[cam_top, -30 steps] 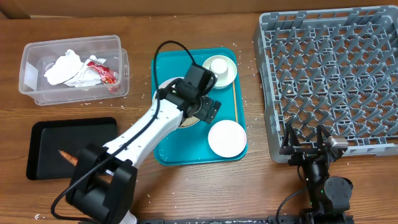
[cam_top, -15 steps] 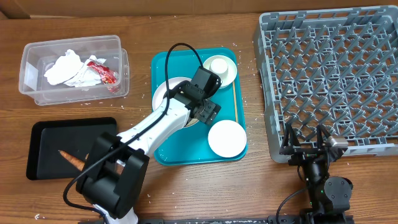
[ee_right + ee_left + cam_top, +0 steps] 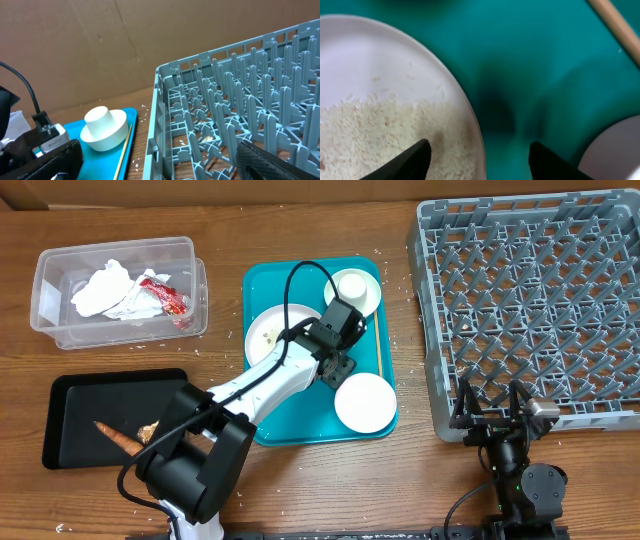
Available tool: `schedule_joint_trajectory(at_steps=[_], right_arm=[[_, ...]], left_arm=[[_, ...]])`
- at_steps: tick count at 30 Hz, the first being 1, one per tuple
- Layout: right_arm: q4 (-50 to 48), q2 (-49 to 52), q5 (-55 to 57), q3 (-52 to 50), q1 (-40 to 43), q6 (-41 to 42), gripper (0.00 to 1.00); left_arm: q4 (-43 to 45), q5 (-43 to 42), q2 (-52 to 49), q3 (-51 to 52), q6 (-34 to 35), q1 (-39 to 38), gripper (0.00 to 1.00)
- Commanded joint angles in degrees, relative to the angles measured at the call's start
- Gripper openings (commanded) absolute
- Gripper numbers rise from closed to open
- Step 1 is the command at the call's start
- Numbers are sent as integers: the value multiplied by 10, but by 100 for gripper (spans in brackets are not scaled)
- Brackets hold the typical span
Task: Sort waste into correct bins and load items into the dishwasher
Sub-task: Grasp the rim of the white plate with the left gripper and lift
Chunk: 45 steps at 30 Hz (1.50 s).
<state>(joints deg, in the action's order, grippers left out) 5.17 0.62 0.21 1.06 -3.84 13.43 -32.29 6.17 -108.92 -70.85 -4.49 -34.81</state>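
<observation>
The white round plate (image 3: 272, 332) with loose rice (image 3: 375, 135) lies on the teal tray (image 3: 300, 415). My left gripper (image 3: 336, 364) is open and low over the plate's right rim; in the left wrist view (image 3: 479, 162) one finger is over the rice and the other over the tray. A small dish with a pale cup (image 3: 354, 288) upside down on it, a second white dish (image 3: 365, 402) and the wooden stick (image 3: 378, 345) are on the tray. My right gripper (image 3: 505, 416) is open at the front edge of the grey rack (image 3: 530, 290).
The clear tub (image 3: 60, 315) at the far left holds napkins (image 3: 105, 288) and a red wrapper (image 3: 165, 298). The black tray (image 3: 90, 395) holds a carrot piece (image 3: 110, 435) and a brown chunk (image 3: 148, 430). Rice grains lie scattered on the wooden table.
My left gripper has moved down and a little to the right, over the plate's right rim, uncovering most of the plate. The right arm has not moved.
</observation>
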Motion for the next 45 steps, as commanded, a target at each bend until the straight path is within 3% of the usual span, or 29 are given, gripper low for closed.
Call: schedule_joint_trajectory(at_steps=[1,12,25,29,38,45], right_arm=[[-3,-5,-3,-6,-3,-4,100],[-3,-5,-3,-6,-3,-4,100],[-3,-5,-3,-6,-3,-4,100],[-3,-5,-3,-6,-3,-4,100],[-3,-5,-3,-6,-3,-4,100],[-3,-5,-3,-6,-3,-4,100]], left_arm=[[-10,-4,-5,4,-2,-1,66],[-6,-4,-5,25,21,-1,63],[-7,-4,-5,25,24,-1,34],[-9,0,0,14,45,-1,31],[-42,15,1,-14,45,-2,6],[-64,15,2,-31,49,-2,4]])
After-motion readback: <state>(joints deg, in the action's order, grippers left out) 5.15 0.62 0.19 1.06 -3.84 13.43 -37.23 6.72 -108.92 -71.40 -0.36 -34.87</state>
